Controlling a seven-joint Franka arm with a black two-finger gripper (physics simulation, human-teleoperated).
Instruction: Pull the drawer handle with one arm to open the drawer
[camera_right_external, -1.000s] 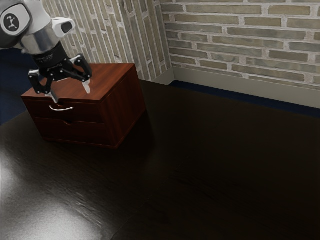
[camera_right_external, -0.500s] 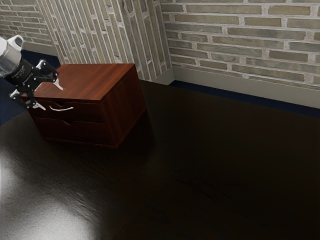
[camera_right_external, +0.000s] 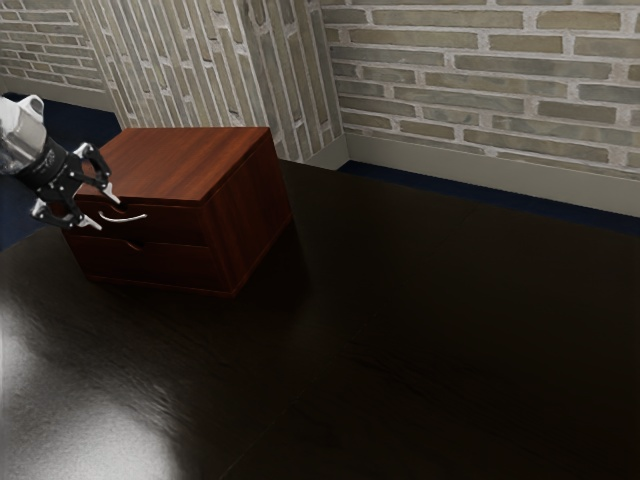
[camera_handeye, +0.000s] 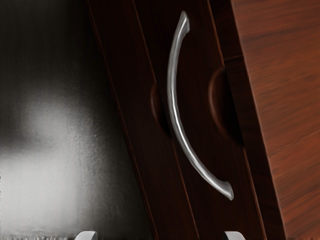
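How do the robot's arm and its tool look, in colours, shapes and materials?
The tool is black, built from thin, jointed links that give it an angular, skeletal shape. Its fingertips are pale silver-grey and flat-ended. Behind the tool, the arm is a rounded cylinder, glossy grey metal near the tool and white further back.

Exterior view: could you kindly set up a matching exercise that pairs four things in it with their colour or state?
Things:
1. pincer
2. drawer handle
3. cabinet
4. table

Colour or state:
A. reddish-brown wood
B. open, facing the cabinet's front
C. dark and glossy
D. curved silver bar

Pairs: 1-B, 2-D, 3-A, 4-C.
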